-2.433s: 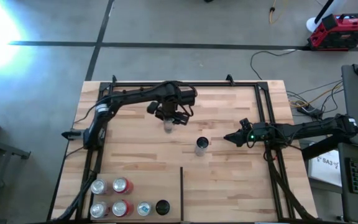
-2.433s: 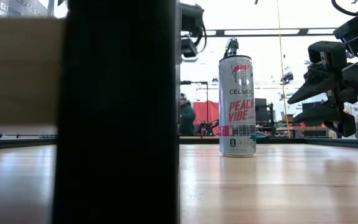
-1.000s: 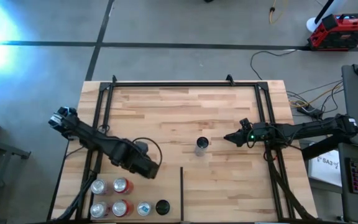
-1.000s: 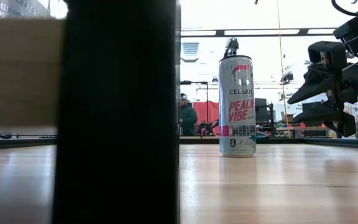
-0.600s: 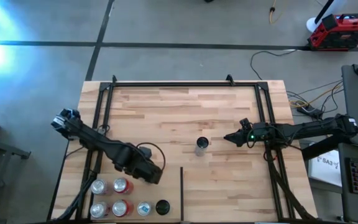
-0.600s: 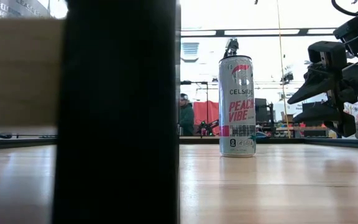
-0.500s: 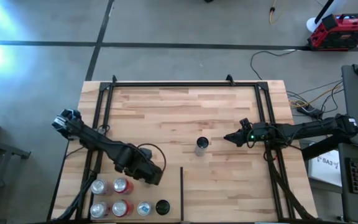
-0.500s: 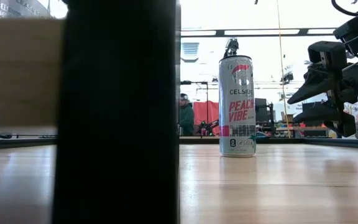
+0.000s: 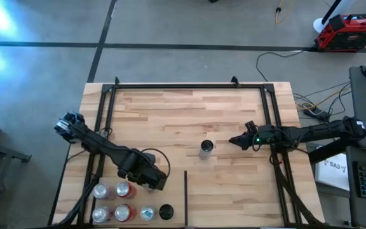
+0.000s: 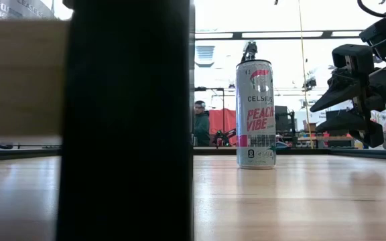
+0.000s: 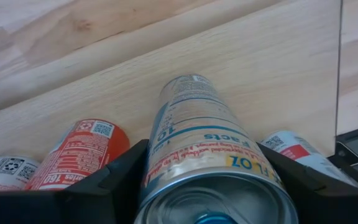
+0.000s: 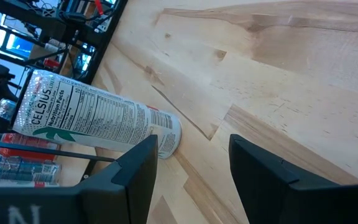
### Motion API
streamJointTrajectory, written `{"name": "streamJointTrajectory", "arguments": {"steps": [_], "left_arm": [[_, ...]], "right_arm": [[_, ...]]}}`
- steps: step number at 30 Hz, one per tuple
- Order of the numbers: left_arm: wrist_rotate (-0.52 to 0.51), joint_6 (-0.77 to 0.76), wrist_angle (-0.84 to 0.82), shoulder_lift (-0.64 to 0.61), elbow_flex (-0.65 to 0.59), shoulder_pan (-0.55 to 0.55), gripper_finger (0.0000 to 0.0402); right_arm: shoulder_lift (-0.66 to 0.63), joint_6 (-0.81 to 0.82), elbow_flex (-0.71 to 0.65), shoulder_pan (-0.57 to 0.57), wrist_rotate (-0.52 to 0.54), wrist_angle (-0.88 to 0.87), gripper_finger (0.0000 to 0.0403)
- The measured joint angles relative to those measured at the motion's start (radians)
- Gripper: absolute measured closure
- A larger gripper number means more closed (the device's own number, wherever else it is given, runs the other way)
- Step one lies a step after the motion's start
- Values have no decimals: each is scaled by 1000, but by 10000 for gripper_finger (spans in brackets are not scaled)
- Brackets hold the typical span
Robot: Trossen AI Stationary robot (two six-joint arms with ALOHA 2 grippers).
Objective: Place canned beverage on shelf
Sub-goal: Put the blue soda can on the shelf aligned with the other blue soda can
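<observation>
Black post point(image 10: 126, 120) fills the low view's left half, hiding the cluster of cans point(image 9: 122, 202) at the table's point(image 9: 189, 121) seven o'clock corner. The left pincer point(image 9: 150, 178) is clamped on a can point(image 11: 207, 168), its top cut off in the left wrist view. The standing Celsius can point(image 9: 206, 149) sits near the middle of the table, bare wood around it from nine through twelve o'clock. At its three o'clock, apart from it, the right pincer point(image 9: 232, 140) is part open and empty. Since a moment ago the left arm has crept slightly nearer the cluster; the right is unmoved.
</observation>
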Motion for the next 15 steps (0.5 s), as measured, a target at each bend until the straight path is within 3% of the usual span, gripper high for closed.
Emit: {"name": "streamJointTrajectory", "arguments": {"steps": [15], "left_arm": [[31, 1, 21, 28, -2, -2, 172]], "right_arm": [[0, 0, 0, 0, 0, 0, 220]]}}
